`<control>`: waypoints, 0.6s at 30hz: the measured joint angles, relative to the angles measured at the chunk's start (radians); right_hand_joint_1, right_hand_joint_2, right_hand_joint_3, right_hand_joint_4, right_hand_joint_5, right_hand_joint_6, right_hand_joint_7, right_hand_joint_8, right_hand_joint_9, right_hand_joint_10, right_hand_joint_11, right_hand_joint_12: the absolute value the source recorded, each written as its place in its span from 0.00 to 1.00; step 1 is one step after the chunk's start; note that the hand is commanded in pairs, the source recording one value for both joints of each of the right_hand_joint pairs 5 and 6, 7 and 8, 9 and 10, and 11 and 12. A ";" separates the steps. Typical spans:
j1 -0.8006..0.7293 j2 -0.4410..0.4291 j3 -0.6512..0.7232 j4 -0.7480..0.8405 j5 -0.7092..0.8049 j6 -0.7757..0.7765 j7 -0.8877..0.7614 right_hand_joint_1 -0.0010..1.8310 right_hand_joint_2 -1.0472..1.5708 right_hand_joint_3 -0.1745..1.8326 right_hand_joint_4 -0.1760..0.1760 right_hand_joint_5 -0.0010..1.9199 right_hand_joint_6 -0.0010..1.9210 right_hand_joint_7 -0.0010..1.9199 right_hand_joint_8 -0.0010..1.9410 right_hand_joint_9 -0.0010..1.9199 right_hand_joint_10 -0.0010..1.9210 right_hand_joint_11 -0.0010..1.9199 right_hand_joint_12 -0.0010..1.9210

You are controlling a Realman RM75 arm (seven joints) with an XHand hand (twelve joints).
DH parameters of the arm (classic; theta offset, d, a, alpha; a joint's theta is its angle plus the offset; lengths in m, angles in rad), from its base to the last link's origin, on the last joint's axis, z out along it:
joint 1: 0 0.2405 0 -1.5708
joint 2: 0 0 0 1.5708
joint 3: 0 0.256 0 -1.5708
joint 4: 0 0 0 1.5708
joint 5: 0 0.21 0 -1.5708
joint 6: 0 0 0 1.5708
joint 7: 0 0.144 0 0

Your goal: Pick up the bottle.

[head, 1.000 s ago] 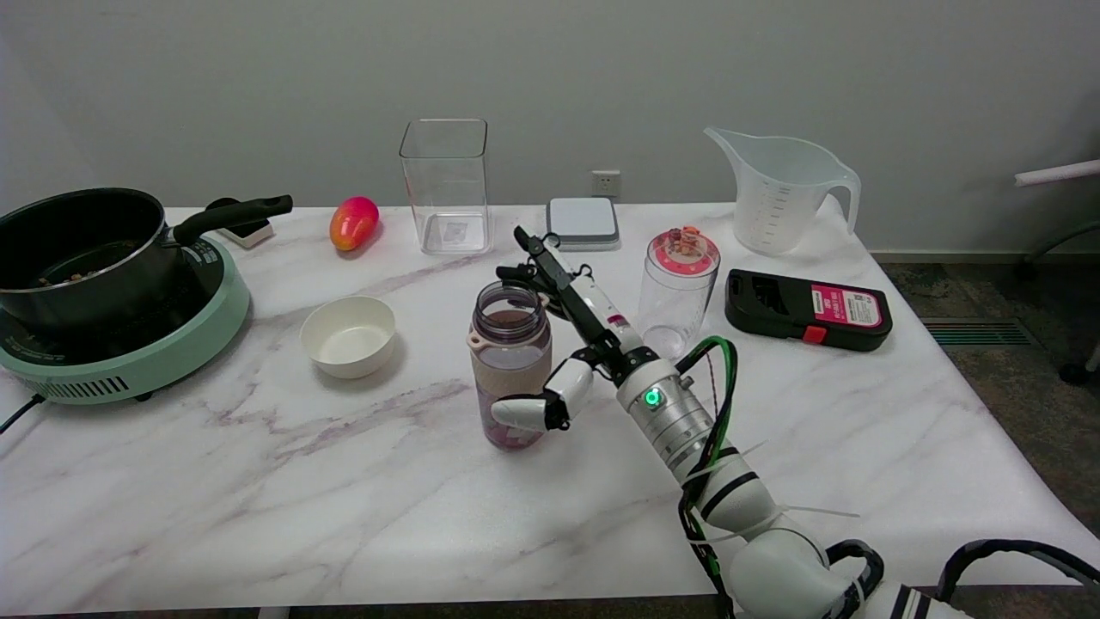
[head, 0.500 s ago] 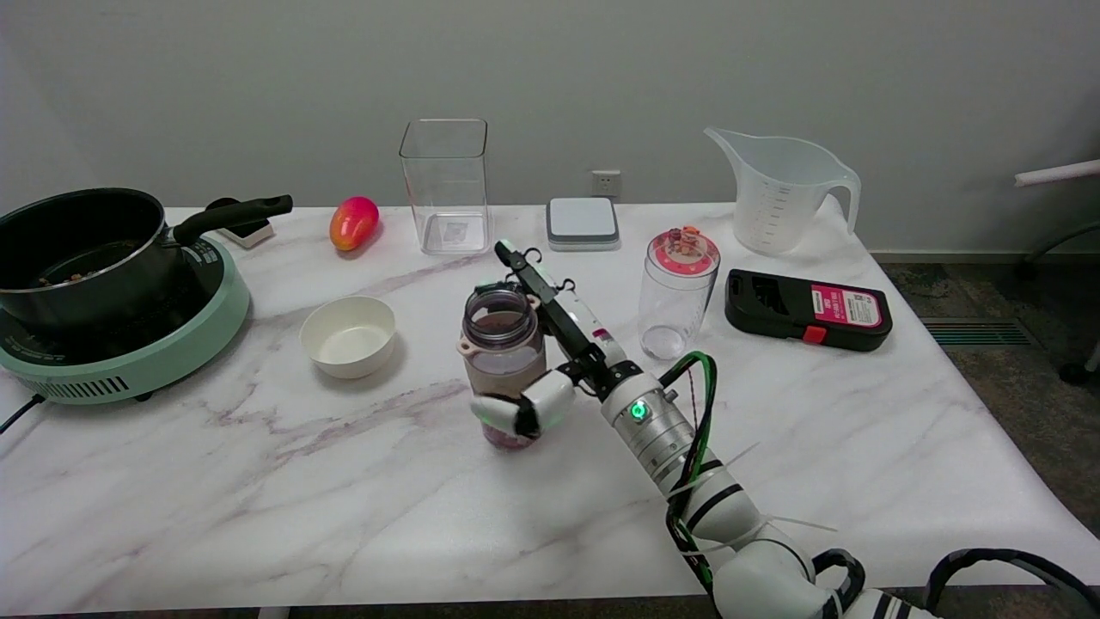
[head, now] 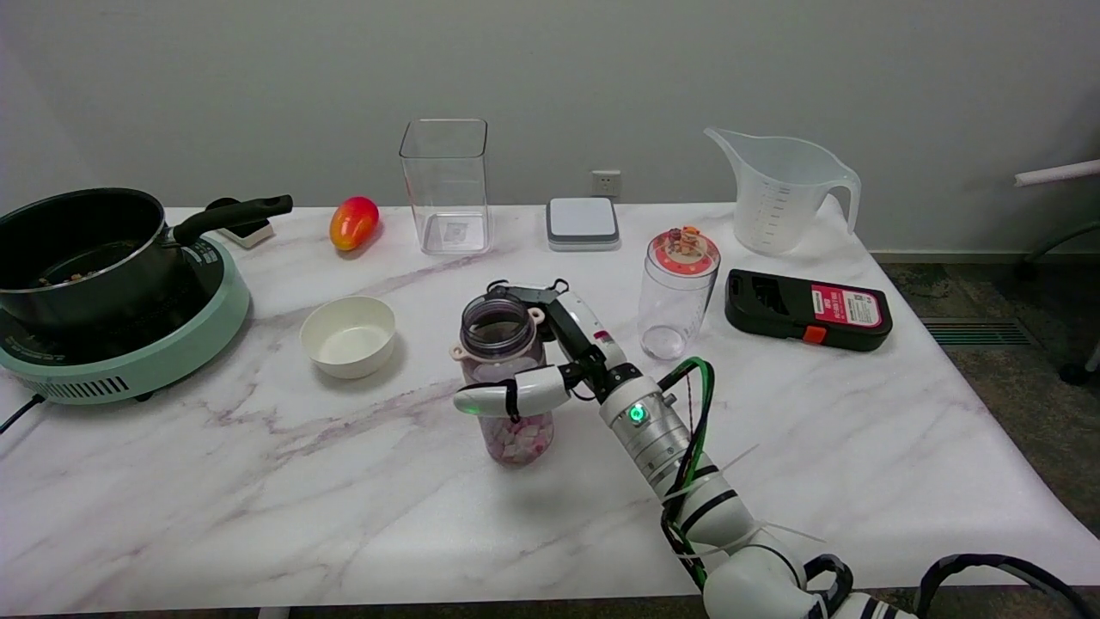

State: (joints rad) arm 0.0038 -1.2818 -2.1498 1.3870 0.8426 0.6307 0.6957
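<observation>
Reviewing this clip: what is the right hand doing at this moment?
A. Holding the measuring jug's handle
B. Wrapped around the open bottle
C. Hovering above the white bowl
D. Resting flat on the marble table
B: the right hand grips the bottle, its thumb across the front and its fingers behind the open neck.

Even, diffuse overhead light is filling the scene — the marble table (head: 258,516) is reading bright with soft glare, objects such as the bottle (head: 507,387) are casting only faint, short shadows, and focus is holding sharp throughout — no noticeable blur or edge distortion.
</observation>
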 measured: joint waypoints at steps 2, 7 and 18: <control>0.001 -0.002 0.001 -0.006 -0.003 0.008 0.004 0.74 0.71 0.40 0.50 0.54 0.54 0.71 0.70 0.67 0.67 0.54 0.54; 0.007 -0.004 0.009 -0.013 -0.007 0.028 0.011 0.75 0.71 0.41 0.50 0.54 0.54 0.70 0.69 0.67 0.67 0.53 0.53; 0.036 0.021 0.079 0.018 0.000 0.041 0.025 0.74 0.68 0.45 0.50 0.53 0.53 0.71 0.70 0.68 0.68 0.53 0.53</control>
State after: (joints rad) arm 0.0402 -1.2608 -2.0705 1.4046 0.8425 0.6720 0.7208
